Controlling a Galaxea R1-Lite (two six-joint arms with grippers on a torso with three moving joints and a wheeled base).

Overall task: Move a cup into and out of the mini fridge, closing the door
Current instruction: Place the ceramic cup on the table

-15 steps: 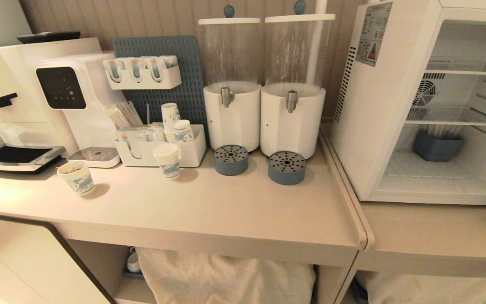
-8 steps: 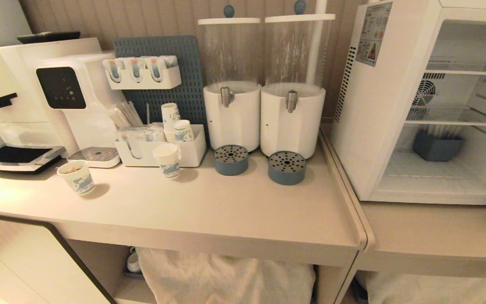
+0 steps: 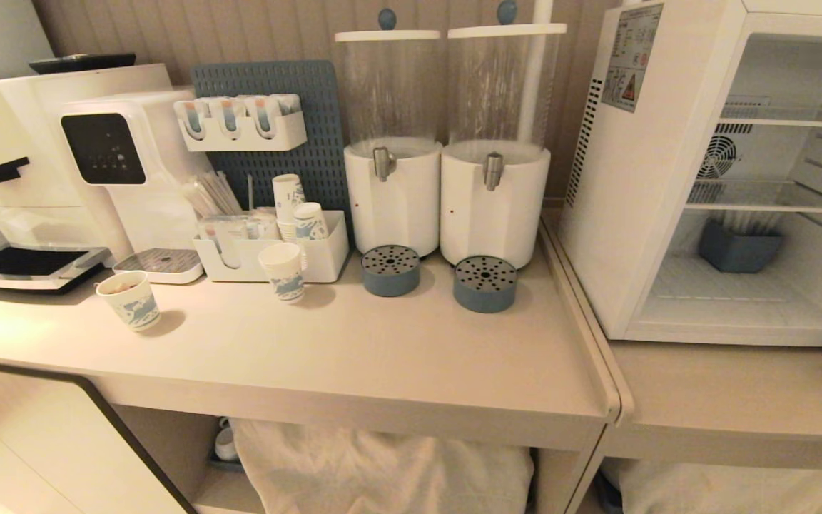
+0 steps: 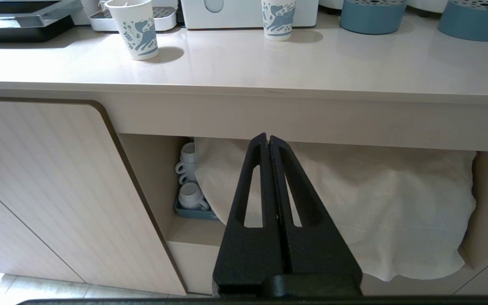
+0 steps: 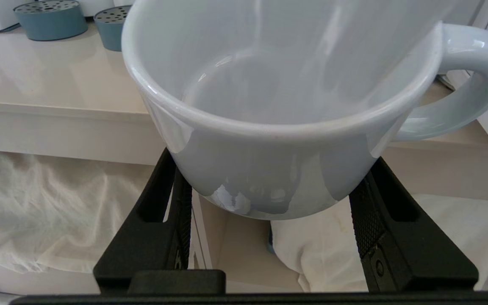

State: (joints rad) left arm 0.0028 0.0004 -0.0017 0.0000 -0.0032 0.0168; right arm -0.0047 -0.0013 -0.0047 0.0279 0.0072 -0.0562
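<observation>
Cup (image 5: pixel 269 140) sits clamped in the right gripper (image 5: pixel 269 212), fingers (image 5: pixel 172 220) pressing its lower body from both sides, handle sticking off to one side, mouth facing the wrist camera. Neither arm shows in the head view; the gripper and cup hang low, in front of the counter edge (image 5: pixel 57 127).

Mini fridge (image 3: pixel 639 178) stands at the right end of the counter run, front open, interior exposed. Door itself is barely in view; only a sliver at the lower right edge of the head view may be it, can't confirm.

Left gripper (image 4: pixel 269 142) has its fingers pressed together, holding nothing, pointed at the shelf under the counter. Looks parked.

Step in hand, my read: carry the cup into the fridge. Notes:
- Raise the cup above counter height before moving toward the fridge, so it doesn't catch the counter edge.
- Bottom compartment floor (image 3: pixel 732 300) looks like the easiest target; more headroom than under the wire shelf (image 3: pixel 760 196).
- Keep clear of the blue tub (image 3: pixel 739 246) at the back.
- Level the cup before letting go; grip is low on the body, so it could tip.
- Leave room for the handle against the fridge side wall.
</observation>
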